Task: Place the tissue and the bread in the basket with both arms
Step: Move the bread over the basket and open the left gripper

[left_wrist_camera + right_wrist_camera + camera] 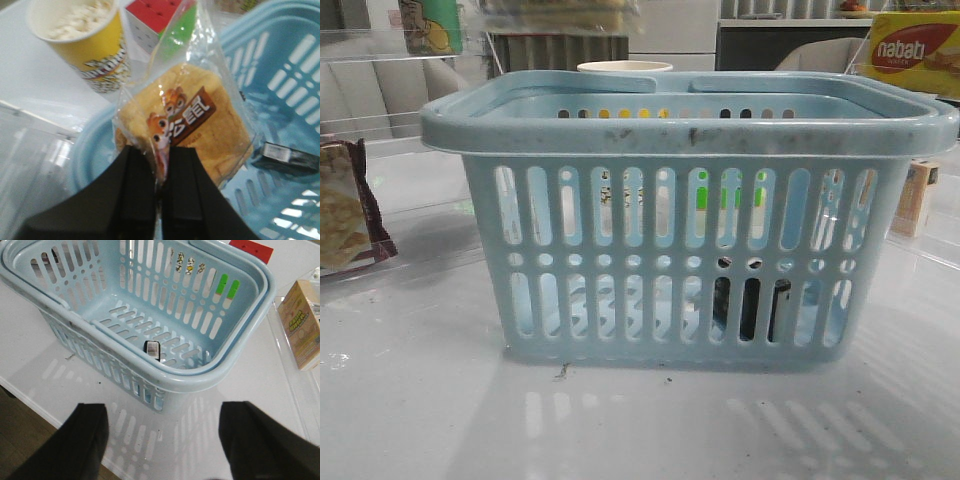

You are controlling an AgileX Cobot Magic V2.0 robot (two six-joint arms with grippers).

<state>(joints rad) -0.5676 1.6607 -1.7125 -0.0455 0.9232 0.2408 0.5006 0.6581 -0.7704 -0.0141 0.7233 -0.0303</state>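
Left gripper [161,192]: two plain matte black fingers, broad and flat-faced, were recorded. Right gripper [163,440]: two matte black fingers, rounded edges, unmarked.

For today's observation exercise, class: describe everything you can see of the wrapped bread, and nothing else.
The bread is a rounded tan-yellow loaf sealed in clear, crinkled plastic wrap. A dark brown label with white characters and cartoon squirrels runs across it. The left gripper has its jaws shut on the wrap's edge, holding the bread above the pale blue basket, over its rim. It shows in the left wrist view and, blurred, at the top of the exterior front-facing view.
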